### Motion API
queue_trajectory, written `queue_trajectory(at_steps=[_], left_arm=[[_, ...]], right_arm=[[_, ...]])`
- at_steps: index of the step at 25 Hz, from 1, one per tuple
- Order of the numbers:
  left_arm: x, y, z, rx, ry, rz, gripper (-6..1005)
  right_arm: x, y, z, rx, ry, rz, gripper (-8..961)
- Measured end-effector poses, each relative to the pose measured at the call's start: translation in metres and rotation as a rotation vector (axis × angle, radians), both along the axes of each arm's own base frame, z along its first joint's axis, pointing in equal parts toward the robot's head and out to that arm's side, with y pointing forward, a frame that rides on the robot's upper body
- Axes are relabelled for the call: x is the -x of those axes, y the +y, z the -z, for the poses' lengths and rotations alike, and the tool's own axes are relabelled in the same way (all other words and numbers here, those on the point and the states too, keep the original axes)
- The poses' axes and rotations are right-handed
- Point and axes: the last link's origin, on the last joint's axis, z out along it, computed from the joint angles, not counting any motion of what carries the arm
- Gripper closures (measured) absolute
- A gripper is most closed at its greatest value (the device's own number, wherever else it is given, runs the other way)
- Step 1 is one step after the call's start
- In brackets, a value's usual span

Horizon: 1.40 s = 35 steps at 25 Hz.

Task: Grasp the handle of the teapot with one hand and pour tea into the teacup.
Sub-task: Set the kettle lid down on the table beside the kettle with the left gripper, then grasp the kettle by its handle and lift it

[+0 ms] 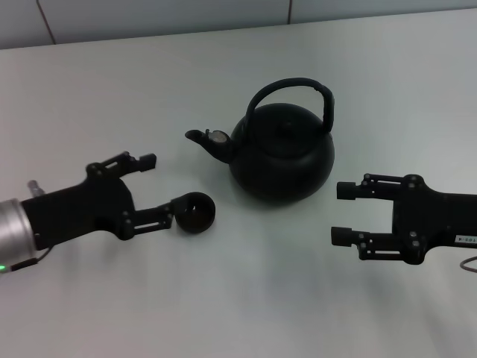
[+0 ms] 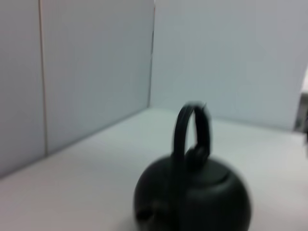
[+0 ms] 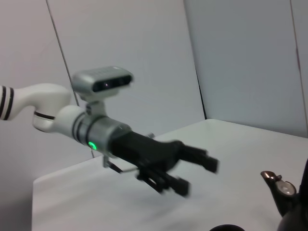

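The black teapot (image 1: 283, 153) stands mid-table, its spout (image 1: 205, 142) pointing toward my left side and its arched handle (image 1: 291, 86) upright over the lid. The small dark teacup (image 1: 195, 211) sits in front of the spout. My left gripper (image 1: 159, 189) is open, low over the table, and the tip of its nearer finger is above the teacup, not touching it. My right gripper (image 1: 342, 213) is open beside the teapot's lower right, apart from it and holding nothing. The left wrist view shows the teapot (image 2: 192, 197) and handle (image 2: 192, 130) close ahead. The right wrist view shows the left gripper (image 3: 197, 173) and the spout (image 3: 274, 180).
The white table (image 1: 238, 313) runs back to pale wall panels (image 1: 149, 19) along the far edge. Nothing else stands on it in the head view.
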Motion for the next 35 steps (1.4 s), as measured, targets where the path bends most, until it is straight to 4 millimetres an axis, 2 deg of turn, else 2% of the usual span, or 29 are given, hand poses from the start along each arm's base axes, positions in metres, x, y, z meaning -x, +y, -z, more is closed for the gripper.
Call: queue_trajectory(at_steps=[1,2,3,4,6,7,8,14,20,24,31,32,35], left_arm=[[0.000,0.000,0.000,0.000,0.000,0.000,129],[-0.002,-0.006,-0.013,0.016,-0.042,0.035,129],[-0.002,-0.006,-0.013,0.016,-0.042,0.035,129],[-0.003,-0.014,-0.025,0.067,-0.063,0.086,129],[-0.001,-0.020,-0.034,0.114,-0.050,0.123,129],[0.004,-0.025,-0.045,0.160,-0.013,0.155,129],[0.004,-0.025,-0.045,0.160,-0.013,0.155,129],[0.027,-0.026,-0.075,0.180,0.147,0.118,129],[0.027,-0.022,-0.071,0.196,0.186,0.116,129],[0.024,-0.017,-0.067,0.200,0.190,0.115,129],[0.018,-0.008,-0.072,0.180,0.182,0.118,130],[0.016,-0.004,-0.078,0.162,0.166,0.105,130],[0.018,-0.003,-0.082,0.152,0.167,0.096,130]], right_arm=[[0.000,0.000,0.000,-0.004,-0.001,0.001,224],[-0.001,0.001,-0.001,-0.016,-0.002,0.004,224],[-0.001,0.001,-0.001,-0.016,-0.002,0.004,224],[-0.002,0.002,-0.001,-0.024,0.000,0.009,224],[-0.004,0.003,-0.002,-0.037,0.008,0.021,223],[-0.007,0.006,-0.003,-0.060,0.021,0.041,223],[-0.007,0.006,-0.003,-0.060,0.021,0.041,223],[-0.021,0.013,-0.011,-0.166,0.041,0.130,223],[-0.030,0.023,-0.009,-0.218,0.064,0.218,223],[-0.034,0.039,0.003,-0.243,0.057,0.292,223],[-0.029,0.063,0.020,-0.261,0.047,0.350,223],[-0.029,0.069,0.024,-0.267,0.041,0.363,223],[-0.026,0.074,0.028,-0.273,0.037,0.362,223]])
